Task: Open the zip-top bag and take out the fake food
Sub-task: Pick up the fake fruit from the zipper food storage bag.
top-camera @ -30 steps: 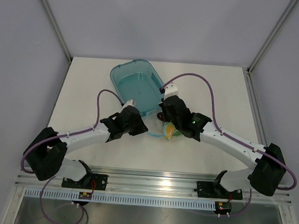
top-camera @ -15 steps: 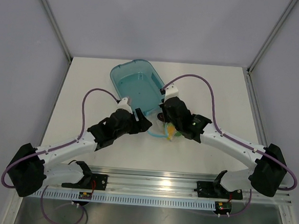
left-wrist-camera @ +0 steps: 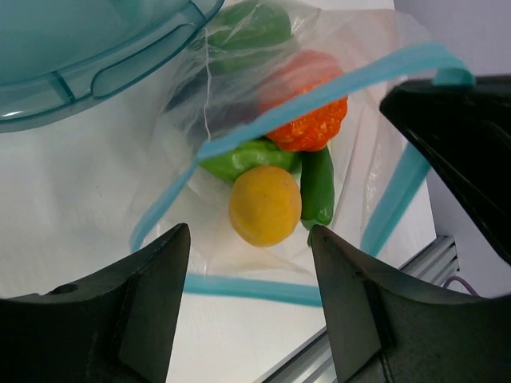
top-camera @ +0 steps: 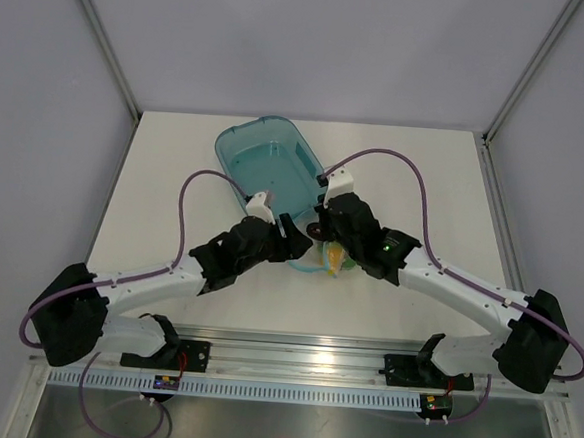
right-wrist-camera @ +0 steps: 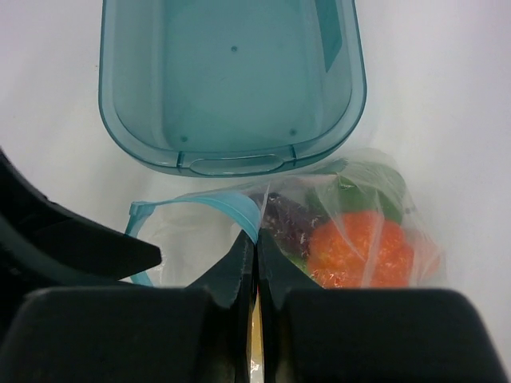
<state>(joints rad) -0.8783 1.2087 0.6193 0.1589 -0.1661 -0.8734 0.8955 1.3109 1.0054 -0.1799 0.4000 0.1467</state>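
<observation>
White matte table (top-camera: 165, 170) w/ rigid translucent teal tub (top-camera: 266, 162), rounded-rect; clear crinkly zip-top bag (right-wrist-camera: 351, 171) just beside its rim, mouth agape, blue strip pinched by closed right gripper (right-wrist-camera: 255, 255); left gripper (left-wrist-camera: 247, 303) spread wide, empty, at mouth; fake food (left-wrist-camera: 279, 155) inside, incl. smooth round lemon (left-wrist-camera: 265, 205), bumpy orange piece (left-wrist-camera: 310, 128).

Bright, even light; blurred near foregrounds
</observation>
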